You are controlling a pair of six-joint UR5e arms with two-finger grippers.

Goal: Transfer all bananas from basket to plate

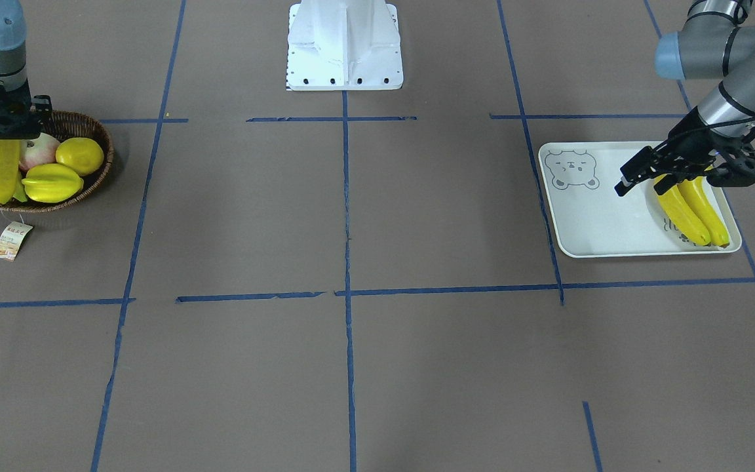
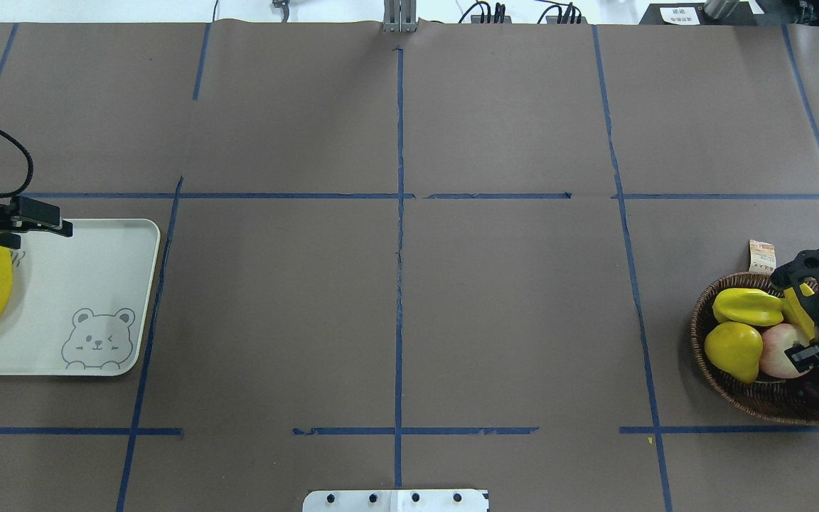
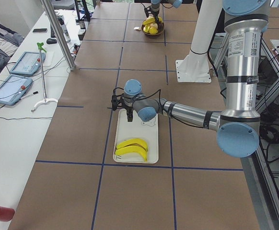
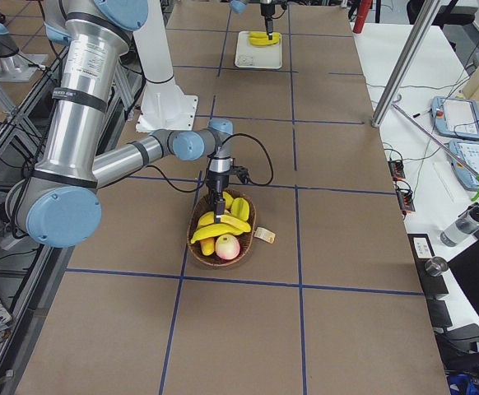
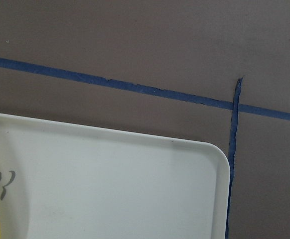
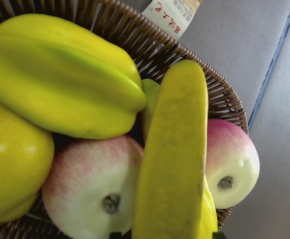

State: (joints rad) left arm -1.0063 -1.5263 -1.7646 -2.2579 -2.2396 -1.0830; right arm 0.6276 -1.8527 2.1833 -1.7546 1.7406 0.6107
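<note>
Noting: plate (image 1: pixel 587 223), well apart from the basket (image 1: pixel 103 172), carries two bananas (image 1: pixel 682 213); left gripper (image 1: pixel 685 177), equally far from the basket, spread and empty. Right gripper (image 1: pixel 2 128) sits over the basket at about the middle of a third banana (image 6: pixel 175 149); fingertips hidden, so you cannot tell whether it grips. A loose hold could let it swing, slip, or knock the starfruit (image 6: pixel 60 74) out.
</note>
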